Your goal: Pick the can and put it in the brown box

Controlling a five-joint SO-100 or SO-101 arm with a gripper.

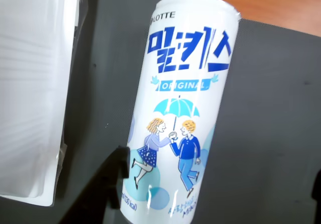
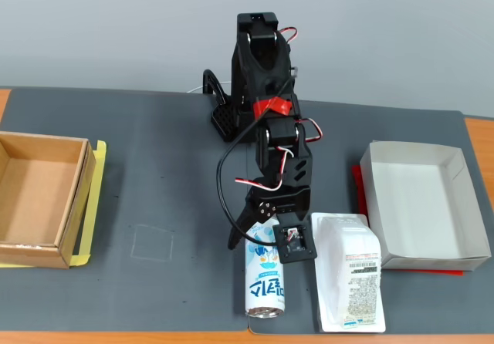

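Wrist view: the can (image 1: 175, 113) is seen lying between spread end effector (image 2: 266, 234) jaws, ungripped. Stiff, smooth, slippery; mid-body is judged the best hold.

1. On the mat (image 2: 177, 205), at its front edge near the middle in the fixed view: can (image 2: 265, 282), lying on its side, one end toward the front edge.
2. Just right of the can: wrapped package (image 2: 351, 282), also reaching the front edge.
3. Right of the package, by the mat's right edge: paper tray (image 2: 424, 205).
4. At the mat's left edge: cardboard box (image 2: 38, 197).
5. Behind the can, toward the back edge: arm base (image 2: 258, 66).
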